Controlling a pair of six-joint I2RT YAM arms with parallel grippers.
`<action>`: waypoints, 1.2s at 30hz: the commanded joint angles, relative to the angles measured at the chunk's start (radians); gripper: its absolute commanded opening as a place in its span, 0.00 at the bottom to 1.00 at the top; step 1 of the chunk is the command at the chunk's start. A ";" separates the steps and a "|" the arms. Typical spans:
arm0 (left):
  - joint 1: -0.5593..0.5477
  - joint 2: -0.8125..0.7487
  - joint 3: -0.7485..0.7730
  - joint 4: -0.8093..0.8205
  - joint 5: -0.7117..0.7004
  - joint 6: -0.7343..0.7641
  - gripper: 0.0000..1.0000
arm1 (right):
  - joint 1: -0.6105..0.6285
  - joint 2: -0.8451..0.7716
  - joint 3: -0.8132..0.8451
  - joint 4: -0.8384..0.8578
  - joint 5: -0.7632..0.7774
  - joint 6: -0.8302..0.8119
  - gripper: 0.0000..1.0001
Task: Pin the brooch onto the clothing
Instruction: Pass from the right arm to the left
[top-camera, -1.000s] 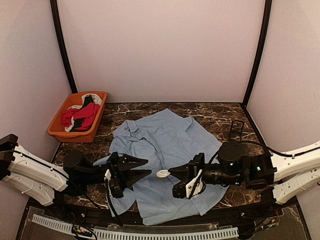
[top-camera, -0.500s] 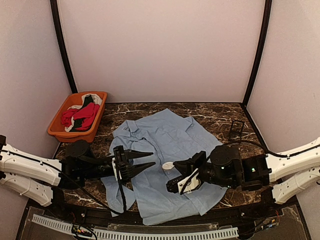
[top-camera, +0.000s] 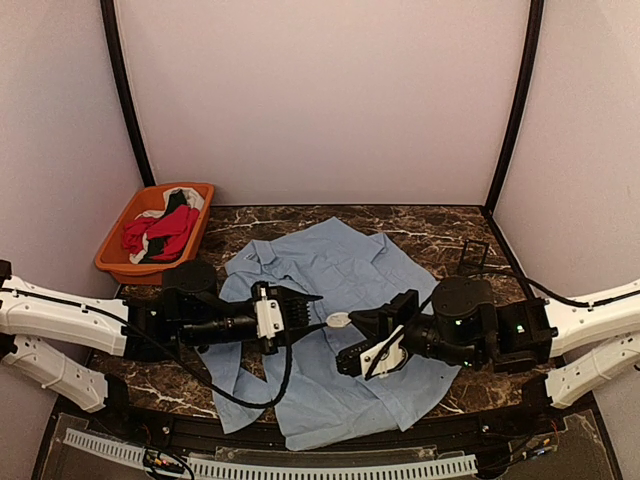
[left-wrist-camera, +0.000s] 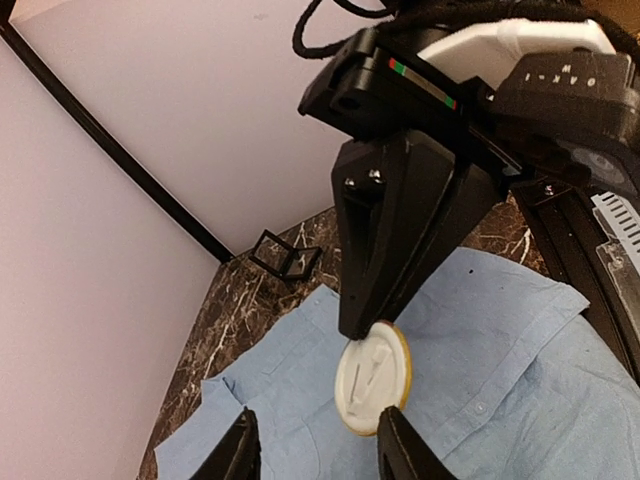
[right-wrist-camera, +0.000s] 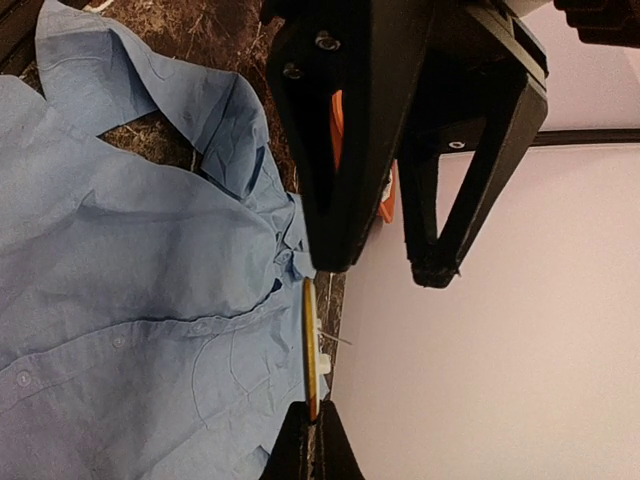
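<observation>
The brooch (top-camera: 338, 321), a round white disc with a yellow rim, hangs above the light blue clothing (top-camera: 345, 268), which lies spread on the marble table. My right gripper (top-camera: 352, 323) is shut on the brooch's edge; the right wrist view shows the brooch (right-wrist-camera: 311, 345) edge-on with its pin sticking out of the white back. My left gripper (top-camera: 320, 311) faces it from the left, open. In the left wrist view the white back of the brooch (left-wrist-camera: 372, 378) shows, and one left fingertip (left-wrist-camera: 392, 432) sits at its lower rim, the other well apart. Whether it touches, I cannot tell.
An orange basket (top-camera: 118, 262) with red, black and white garments stands at the back left. A small black wire stand (top-camera: 472, 258) is at the back right, beside the shirt. Pale walls close the table on three sides.
My left gripper has moved right and up to the brooch, and its jaws stand a little wider than half a second ago. My right gripper has carried the brooch slightly away from me.
</observation>
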 joint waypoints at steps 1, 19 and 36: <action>-0.007 0.029 0.052 -0.124 -0.003 -0.051 0.40 | 0.009 0.014 0.029 -0.008 0.001 -0.002 0.00; -0.008 0.035 0.060 -0.135 0.042 -0.088 0.33 | 0.009 0.042 0.037 -0.008 -0.004 0.010 0.00; -0.053 0.074 0.082 -0.189 -0.045 -0.016 0.31 | 0.009 0.040 0.050 -0.008 -0.011 0.031 0.00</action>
